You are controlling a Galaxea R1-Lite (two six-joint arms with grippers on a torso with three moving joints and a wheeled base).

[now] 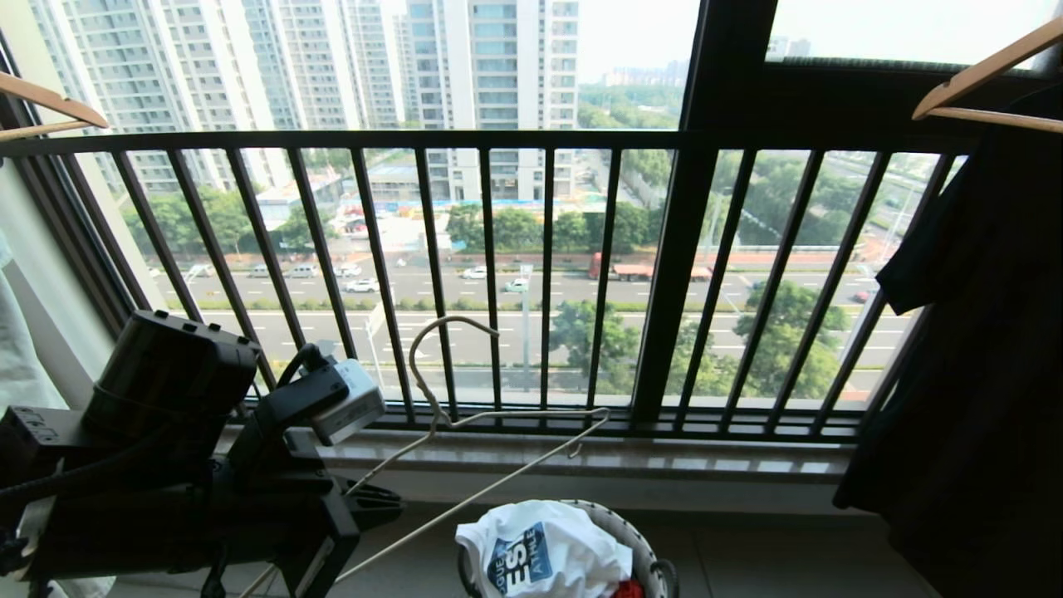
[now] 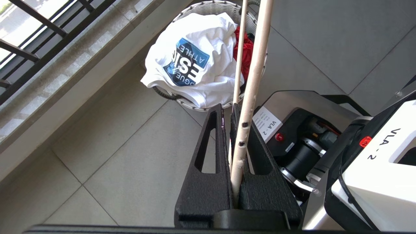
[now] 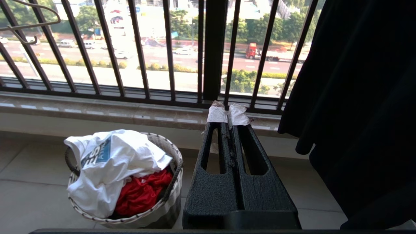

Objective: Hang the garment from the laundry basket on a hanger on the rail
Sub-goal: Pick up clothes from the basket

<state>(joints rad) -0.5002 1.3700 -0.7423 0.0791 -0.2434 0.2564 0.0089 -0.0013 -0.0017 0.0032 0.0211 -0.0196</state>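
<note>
Holding the thin cream-white wire hanger (image 2: pixel 250 91) in my left gripper (image 2: pixel 227 112), I am seeing the black jaws clamped together on its sloping shoulder, which is showing two small dark chips. In the head view the hanger (image 1: pixel 465 415) is tilting up toward one o'clock, its hook standing in front of the black railing of thin vertical bars (image 1: pixel 490 274).

Reading labels: "VLA - 2" is showing on a white sticker (image 2: pixel 268 125) on my base and again on a white housing (image 2: pixel 386 146). The white short-sleeved T-shirt (image 1: pixel 540 552) is lying crumpled on top of the small round white woven basket (image 1: pixel 639 540) at six o'clock in the head view, its dark blue chest graphic showing "ES" large and "ATHLE" smaller; the rest is folded under. A red cloth (image 3: pixel 143 191) is sitting beneath it in the basket (image 3: pixel 169 195).

My right gripper (image 3: pixel 229 113) is idling with its taped fingertips pressed together, holding nothing, pointing at the stone sill (image 3: pixel 97 112) with the basket at its nine o'clock.

A black garment (image 1: pixel 972 374) is hanging from a thick wooden hanger (image 1: pixel 988 75) at three o'clock, crowding that edge; another wooden hanger (image 1: pixel 50 104) is poking in at ten o'clock. Grey floor tiles (image 2: pixel 123 156) are lying between the basket and the sill.
</note>
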